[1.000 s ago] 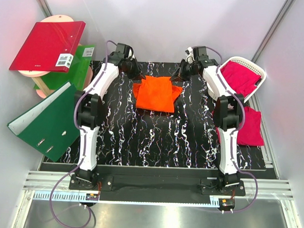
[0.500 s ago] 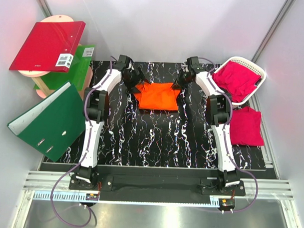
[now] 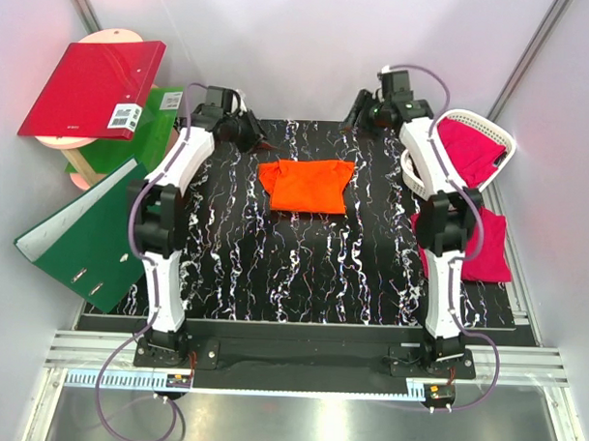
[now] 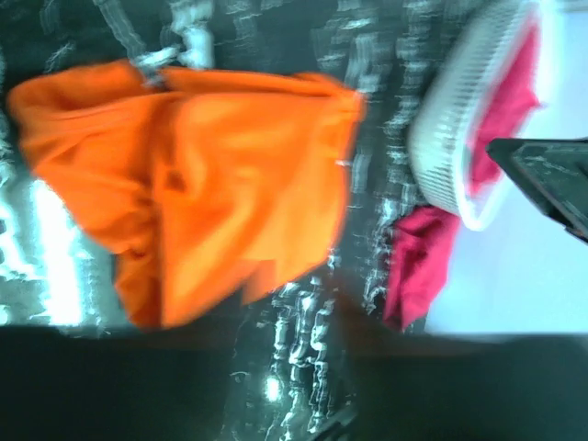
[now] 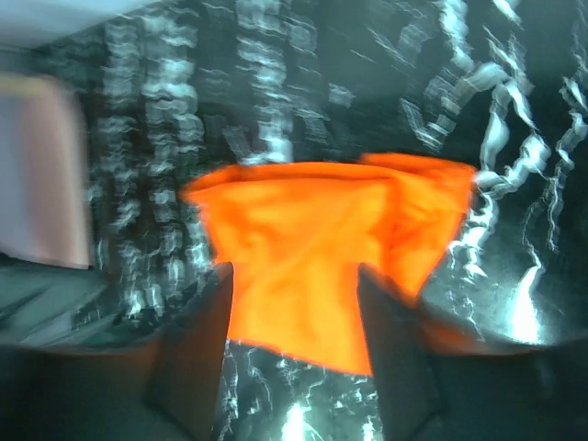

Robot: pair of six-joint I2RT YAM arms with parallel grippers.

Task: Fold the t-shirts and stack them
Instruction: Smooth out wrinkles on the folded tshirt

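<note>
My overhead feed was bright, even and sharp. Both wrist feeds were motion-blurred, smearing the orange t-shirt (image 4: 230,184), with white glare off the glossy surface (image 4: 37,248).

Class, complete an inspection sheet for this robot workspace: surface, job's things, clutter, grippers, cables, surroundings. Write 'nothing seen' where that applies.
Surface: black marbled table.
Job's things: orange t-shirt folded over, mid-table; pink t-shirt in the white basket; second pink t-shirt on the table, right side.
Clutter: red binder and green binder at the left.
Grippers: left gripper apart from the shirt, jaws unclear; right gripper open, empty.
Cables: purple cables along both arms.
Surroundings: pale walls; metal rail at near edge.
</note>
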